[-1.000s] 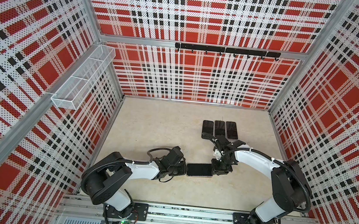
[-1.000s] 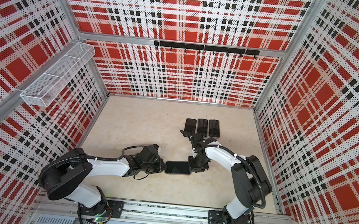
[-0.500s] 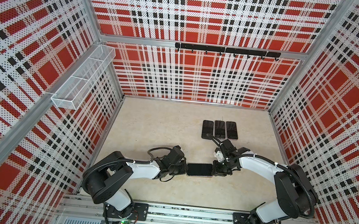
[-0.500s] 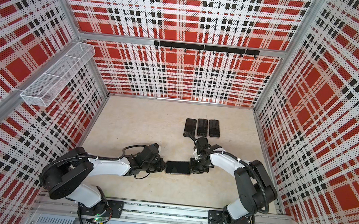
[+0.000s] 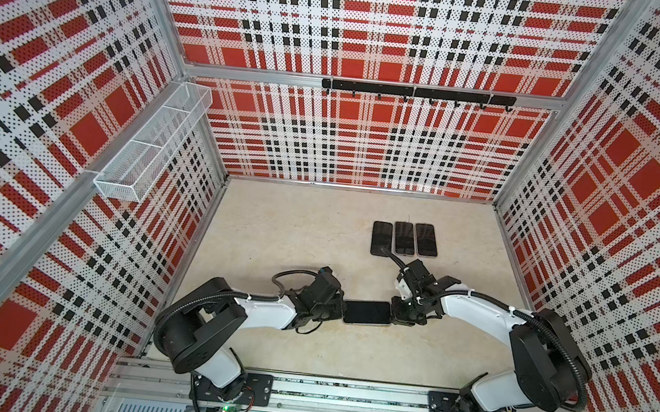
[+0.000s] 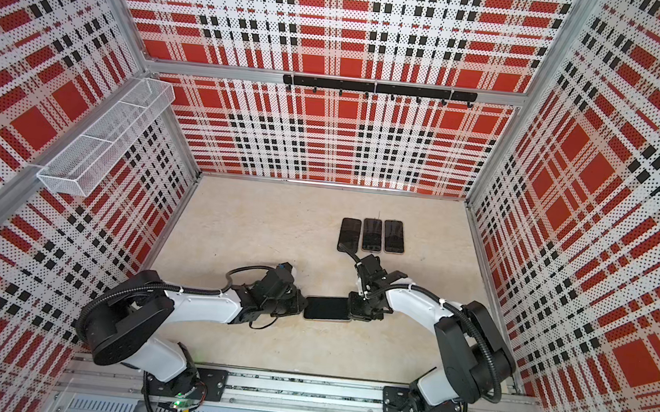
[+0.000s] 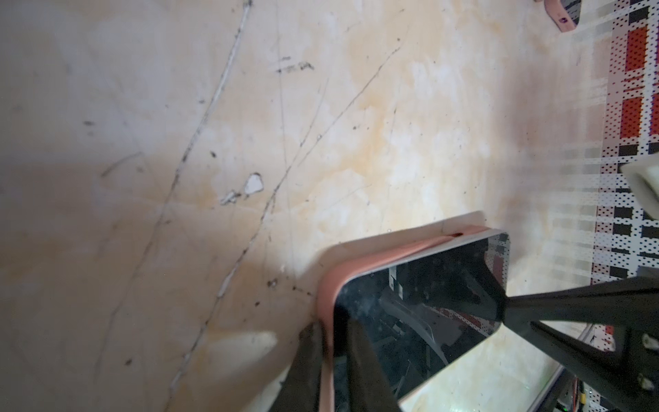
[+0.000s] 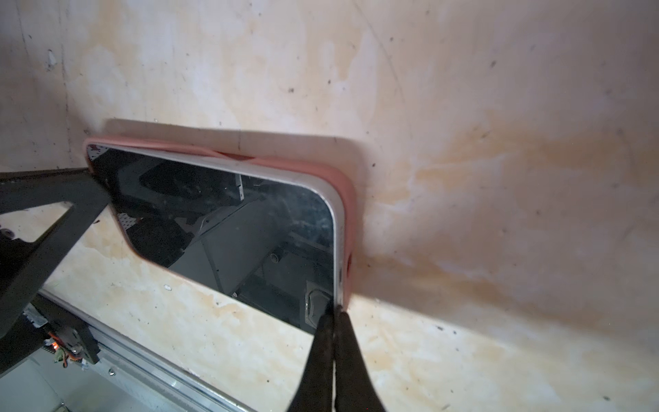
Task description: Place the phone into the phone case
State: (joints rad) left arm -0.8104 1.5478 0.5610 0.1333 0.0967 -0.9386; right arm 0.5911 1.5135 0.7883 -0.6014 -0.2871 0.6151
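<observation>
Well, near the front of the scuffed beige tabletop point(image 5: 275, 230), the left gripper point(image 5: 339, 309) has its fingers point(image 7: 306, 364) clamped on the left end of a salmon-pink soft phone case point(image 7: 326, 285). Lying in it, screen up, is the black-screened silver-edged phone point(image 5: 367, 312), its right end bare above the case lip. Touching that end, the right gripper point(image 8: 333, 315) has its fingers pressed together. Further back, three dark phones point(image 5: 404, 238) lie side by side.
</observation>
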